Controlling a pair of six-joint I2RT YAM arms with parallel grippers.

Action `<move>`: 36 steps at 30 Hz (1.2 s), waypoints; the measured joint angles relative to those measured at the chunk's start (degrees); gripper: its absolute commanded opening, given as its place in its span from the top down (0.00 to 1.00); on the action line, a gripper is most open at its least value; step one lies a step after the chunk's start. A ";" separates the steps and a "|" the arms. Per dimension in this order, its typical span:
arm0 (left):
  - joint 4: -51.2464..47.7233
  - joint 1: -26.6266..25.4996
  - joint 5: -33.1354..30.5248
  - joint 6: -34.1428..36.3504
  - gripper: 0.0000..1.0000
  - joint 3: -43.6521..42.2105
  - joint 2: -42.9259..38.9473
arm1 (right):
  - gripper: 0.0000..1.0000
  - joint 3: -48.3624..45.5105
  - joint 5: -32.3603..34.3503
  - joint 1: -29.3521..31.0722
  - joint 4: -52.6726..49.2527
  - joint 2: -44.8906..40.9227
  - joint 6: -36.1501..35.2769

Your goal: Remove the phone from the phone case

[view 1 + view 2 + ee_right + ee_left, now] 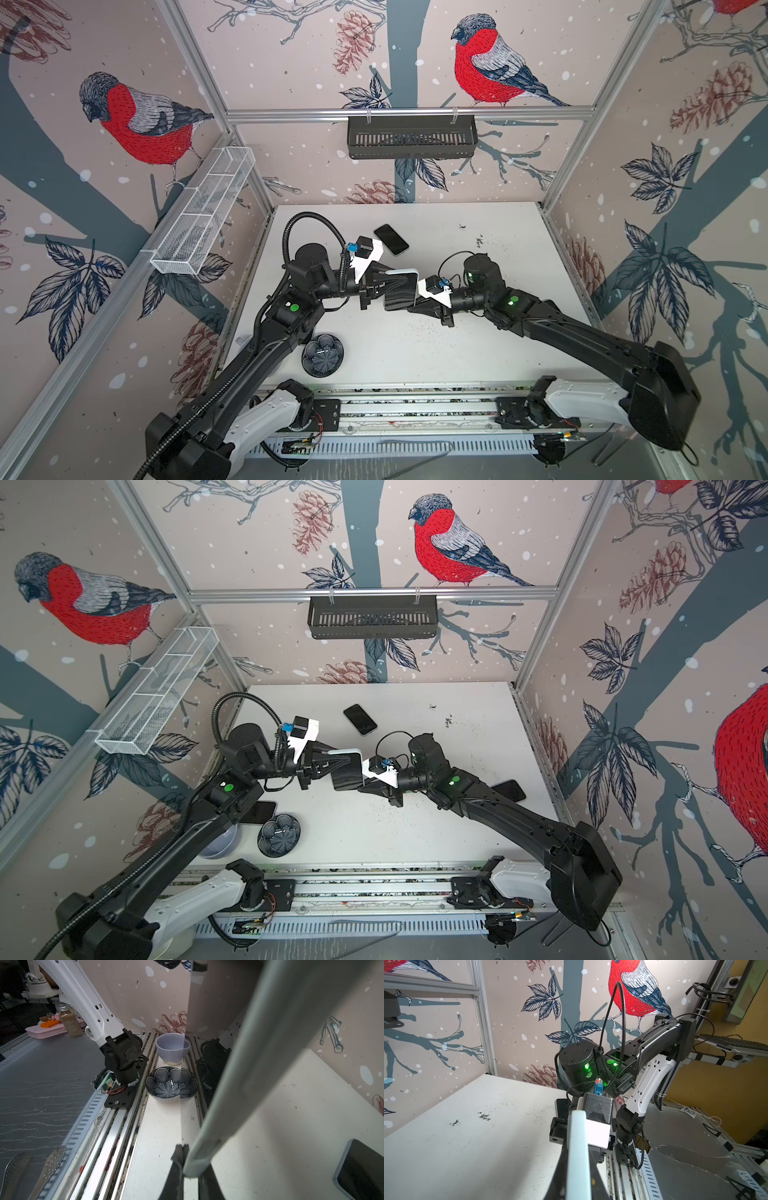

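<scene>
Over the worktop's [457, 353] middle, the left claw [388, 279] clenches the pale-blue phone case [401, 272] and the right claw [413, 308] pinches its corner; the phone [400, 295] inside looks stiff, slick, breakable; peel the probably pliant rim at a corner.

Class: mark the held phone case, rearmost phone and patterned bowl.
phone case [402, 273]: in a top view, pale rim.
rearmost phone [391, 239]: in a top view, screen middle.
patterned bowl [323, 356]: in a top view, inner base.
</scene>
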 measured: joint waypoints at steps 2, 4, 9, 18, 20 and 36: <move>0.28 0.02 0.57 -0.81 1.00 0.46 0.94 | 0.94 0.00 -0.07 0.02 -0.46 -0.22 -1.38; 0.46 0.02 1.62 -1.51 1.00 0.94 2.03 | 0.96 0.02 0.00 0.31 -1.31 -0.28 -2.93; 1.62 0.02 5.01 -4.42 1.00 2.38 4.72 | 0.98 1.36 4.83 3.41 -3.43 -0.26 -9.29; 5.55 0.04 3.10 -8.57 1.00 2.54 6.54 | 0.76 -1.09 21.94 4.96 7.08 0.79 -14.78; 5.70 0.04 2.67 -9.07 1.00 2.12 6.49 | 0.68 -3.65 25.07 4.96 11.87 0.37 -14.14; 18.64 0.72 -8.68 -30.29 1.00 -2.16 6.84 | 0.23 -16.76 40.79 -0.11 25.99 -13.44 20.70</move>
